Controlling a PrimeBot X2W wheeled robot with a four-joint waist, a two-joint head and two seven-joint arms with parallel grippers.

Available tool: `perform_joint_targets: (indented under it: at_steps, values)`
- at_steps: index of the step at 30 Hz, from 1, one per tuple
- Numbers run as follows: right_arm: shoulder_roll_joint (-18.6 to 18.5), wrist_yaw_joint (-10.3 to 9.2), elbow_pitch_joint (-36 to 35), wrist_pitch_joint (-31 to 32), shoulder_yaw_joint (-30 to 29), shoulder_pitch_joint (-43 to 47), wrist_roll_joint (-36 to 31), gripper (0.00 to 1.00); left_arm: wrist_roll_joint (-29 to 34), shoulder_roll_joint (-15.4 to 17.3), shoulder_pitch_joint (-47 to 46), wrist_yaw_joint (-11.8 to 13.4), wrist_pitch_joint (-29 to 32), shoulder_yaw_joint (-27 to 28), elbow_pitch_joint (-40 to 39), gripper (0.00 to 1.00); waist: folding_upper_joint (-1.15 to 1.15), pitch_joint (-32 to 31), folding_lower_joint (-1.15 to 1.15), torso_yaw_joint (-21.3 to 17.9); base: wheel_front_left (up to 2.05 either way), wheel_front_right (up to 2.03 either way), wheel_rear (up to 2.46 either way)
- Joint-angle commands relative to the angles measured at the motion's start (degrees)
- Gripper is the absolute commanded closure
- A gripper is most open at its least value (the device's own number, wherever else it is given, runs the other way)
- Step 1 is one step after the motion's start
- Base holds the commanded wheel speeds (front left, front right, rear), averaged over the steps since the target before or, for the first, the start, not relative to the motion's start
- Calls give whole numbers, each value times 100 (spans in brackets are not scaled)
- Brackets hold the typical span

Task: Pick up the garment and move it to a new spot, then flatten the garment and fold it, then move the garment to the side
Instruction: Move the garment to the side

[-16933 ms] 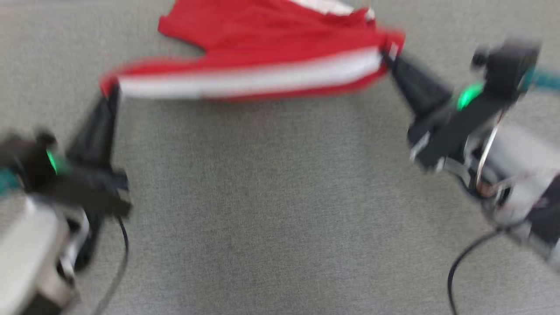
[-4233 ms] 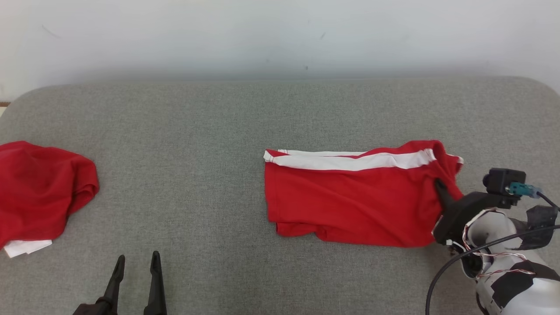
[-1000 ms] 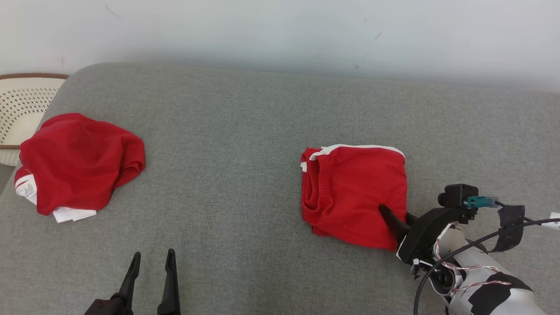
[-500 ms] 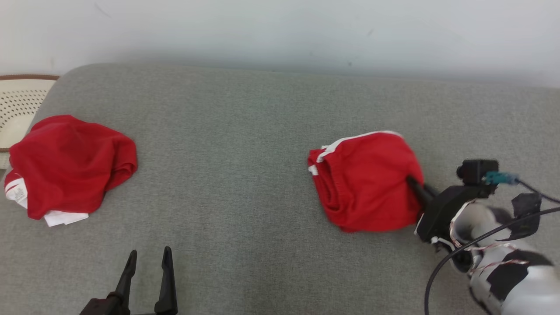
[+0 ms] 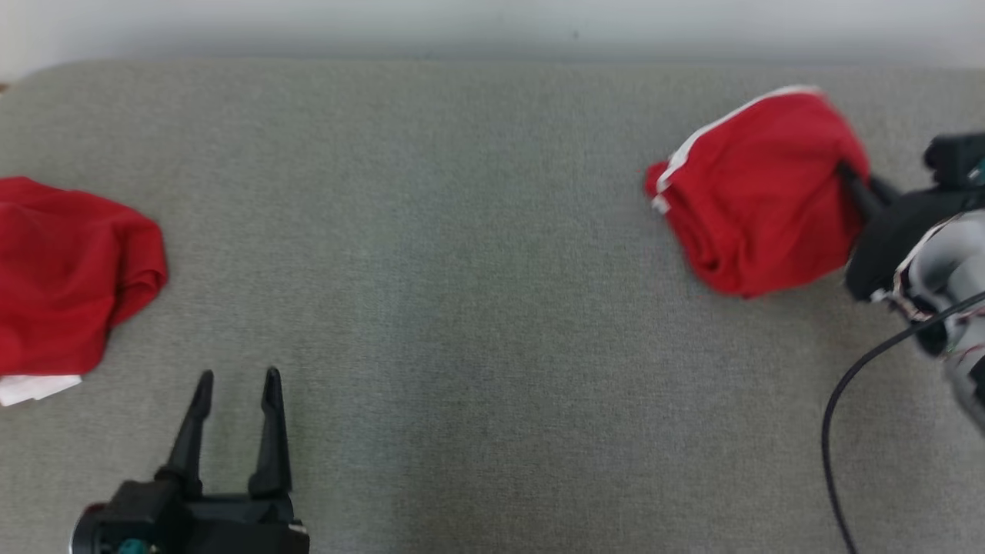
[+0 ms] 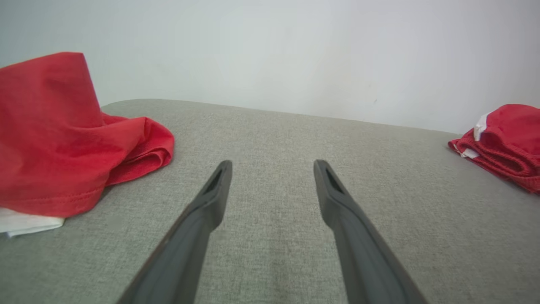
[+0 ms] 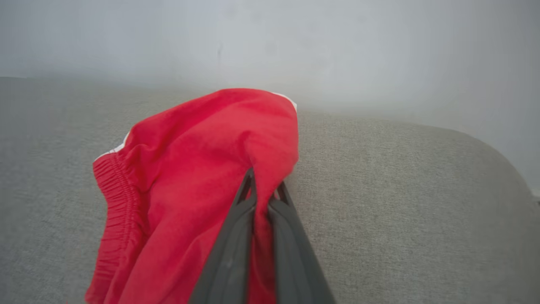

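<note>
Red garment (image 5: 754,192) has lifted into a rounded bunch, right hand (image 5: 845,169) pinching.

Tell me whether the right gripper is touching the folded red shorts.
Touching. The right wrist view shows the right gripper shut on a fold of the folded red shorts, with red cloth pinched between its two fingers.

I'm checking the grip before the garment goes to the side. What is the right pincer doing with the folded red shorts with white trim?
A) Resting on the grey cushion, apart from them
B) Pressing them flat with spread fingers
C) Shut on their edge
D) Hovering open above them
C: in the right wrist view the right pincer is closed, with cloth of the folded red shorts with white trim pinched between its fingers.
</note>
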Motion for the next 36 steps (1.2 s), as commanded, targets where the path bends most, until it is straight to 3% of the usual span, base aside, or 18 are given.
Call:
perform_joint_targets:
  at_steps: [1, 12, 21, 31, 32, 33, 36]
  values:
    - [-102, -4, 46, -32, 53, -154, -63, 100, 39, 3, -103, -41, -8, 43, -84, 0, 0, 398, -1, -208, 0, 0, 0]
    - [-849, -5, 544, -140, 341, -1169, -364, 100, 298, 71, -360, -275, -8, 251, -640, 0, 0, 1076, -1, -311, 0, 0, 0]
    - [-1325, -5, 814, -171, 610, -1806, -576, 100, 403, 107, -295, -314, -8, 356, -1175, 0, 0, 1377, -1, -327, 0, 0, 0]
    - [-1339, -5, 1084, -154, 768, -2001, -493, 100, 476, 105, -201, -298, -8, 391, -1401, 0, 0, 1478, -1, -344, 0, 0, 0]
    - [-1328, -5, 1134, -167, 780, -2016, -512, 71, 481, 104, -198, -297, -8, 389, -1402, 0, 0, 1479, -1, -344, 0, 0, 0]
    - [-1307, -5, 1213, -107, 786, -2006, -498, 0, 479, 103, -201, -295, -8, 385, -1399, 0, 0, 1474, -1, -344, 0, 0, 0]
    - [-1283, -5, 1316, -98, 826, -2037, -550, 0, 482, 98, -215, -294, -8, 376, -1377, 0, 0, 1460, -1, -342, 0, 0, 0]
